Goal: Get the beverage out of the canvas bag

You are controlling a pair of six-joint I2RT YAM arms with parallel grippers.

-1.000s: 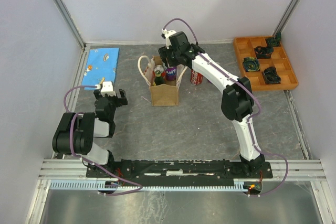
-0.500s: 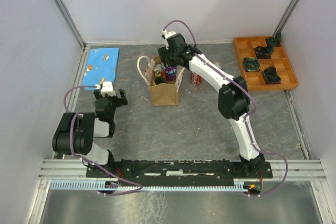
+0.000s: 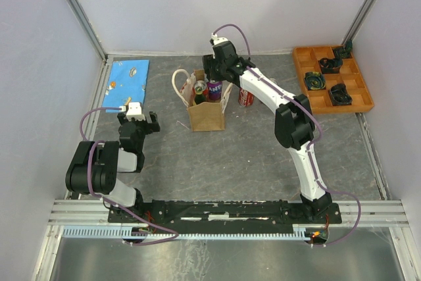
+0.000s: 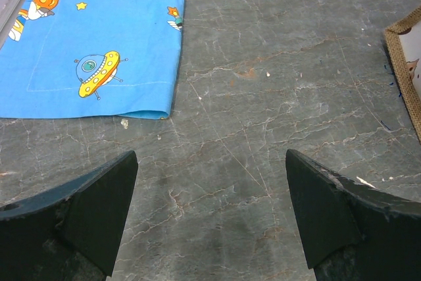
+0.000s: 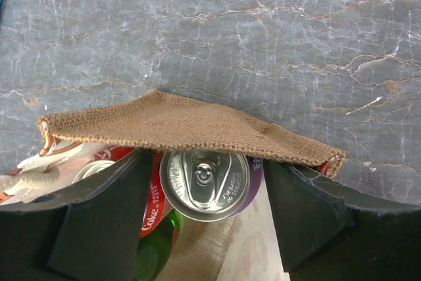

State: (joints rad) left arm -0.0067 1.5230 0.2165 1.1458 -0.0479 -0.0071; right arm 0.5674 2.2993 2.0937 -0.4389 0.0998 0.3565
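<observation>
1. Upright at the far middle of the table (image 3: 263,156): canvas bag (image 3: 205,113), mouth open, white handle (image 3: 176,85) drooping off its left side.
2. Inside the canvas bag: purple can (image 5: 205,184), upright, lid up, just behind the burlap rim in the right wrist view. Packed beside it, a red can (image 5: 150,212) and a green bottle (image 3: 197,99).
3. Right gripper (image 5: 207,162): pointed down into the bag's mouth, fingers (image 5: 99,222) partly spread and astride the purple can. A sliver of red visible between one finger and the can. No firm hold to be seen, and the can not raised out of the bag.
4. Against the view half a second before: right wrist and its cable loop shifted slightly rightward. Against the view a full second before: right elbow a little farther up the table. Bag and contents in the same places throughout.
5. Left gripper (image 4: 210,156): low over bare table, well to the left of the bag, fingers spread wide with nothing between them. Same pose as in both earlier views.
6. Outside the bag: second red can (image 3: 245,97) standing just to its right, blue cloth (image 3: 127,77) at the far left, orange tray (image 3: 358,100) at the far right.
</observation>
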